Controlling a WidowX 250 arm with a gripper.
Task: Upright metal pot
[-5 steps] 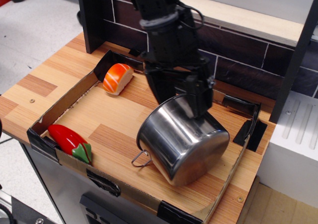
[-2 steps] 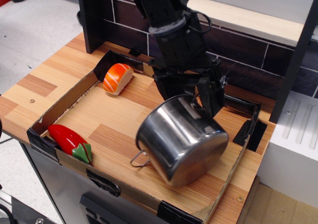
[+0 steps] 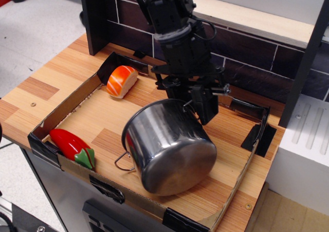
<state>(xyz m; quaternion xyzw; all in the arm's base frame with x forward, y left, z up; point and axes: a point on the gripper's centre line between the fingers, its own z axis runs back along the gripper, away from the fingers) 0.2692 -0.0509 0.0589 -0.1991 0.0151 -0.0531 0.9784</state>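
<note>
The metal pot [image 3: 169, 147] is not upright yet: it leans strongly, its closed bottom faces the camera and a little downward, and its mouth points away toward the back wall, so I judge the task is only partly done. It sits near the middle of the shallow cardboard tray [image 3: 67, 108] on the wooden worktop [image 3: 31, 95], and one wire handle sticks out at its lower left side. The gripper [image 3: 198, 106] is at the far upper rim of the pot, and it appears to be closed on the second wire handle by that rim, but the contact is behind the pot wall, so I cannot tell this for sure. What remains, as I judge, is to rotate the pot until the bottom is flat on the tray floor and then to release it. The inside of the pot and the fingertips are hidden. The sushi piece [image 3: 122, 81] and the red pepper toy [image 3: 72, 147] lie well apart from the pot.
</note>
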